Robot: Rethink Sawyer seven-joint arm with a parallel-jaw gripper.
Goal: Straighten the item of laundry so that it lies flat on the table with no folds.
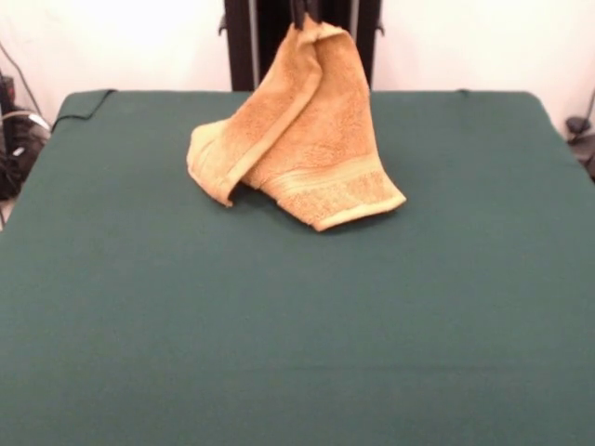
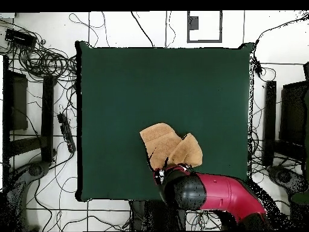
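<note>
Towel (image 1: 307,139) held aloft by gripper (image 1: 305,20) clamped on top corner, lower edges trailing on table (image 1: 297,353) near robot-side edge (still doubled). Slow drag toward opposite edge advised, folds pulled out, release low.

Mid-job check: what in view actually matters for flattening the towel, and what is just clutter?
Job:
- towel, lifted by one end, lower part on the table
- table, green
- gripper, pinching the towel's top

Clutter:
- cables on the floor beside the table
</note>
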